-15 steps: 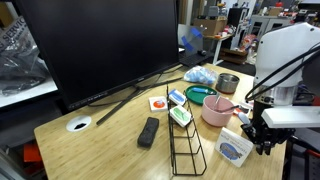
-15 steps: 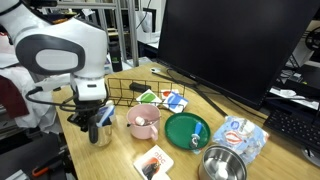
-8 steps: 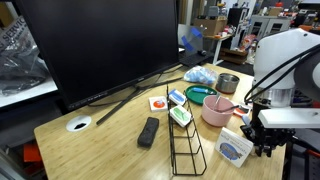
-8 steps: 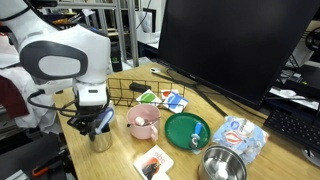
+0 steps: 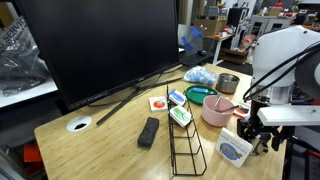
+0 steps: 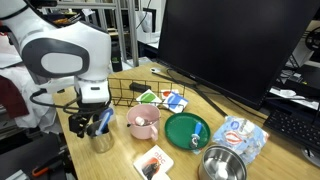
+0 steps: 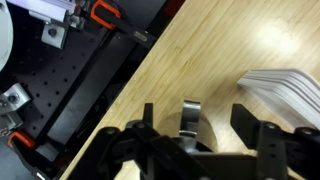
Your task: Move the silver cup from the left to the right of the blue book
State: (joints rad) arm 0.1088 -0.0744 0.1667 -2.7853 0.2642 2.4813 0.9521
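At the lower right of an exterior view, my gripper (image 5: 260, 142) hangs jaws parted, apparently empty, just beside the blue book (image 5: 235, 150). The silver cup (image 5: 228, 83) sits higher in frame, beyond the pink bowl (image 5: 215, 112). I judge it light, rigid and slick, best pinched across its rim wall.

Pink bowl (image 6: 143, 121) between claw (image 6: 94, 127) and teal bowl (image 6: 187, 131); silver cup (image 6: 222, 165) beside teal bowl.

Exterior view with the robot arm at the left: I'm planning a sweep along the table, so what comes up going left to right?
Gripper → pink bowl → teal bowl → silver cup.
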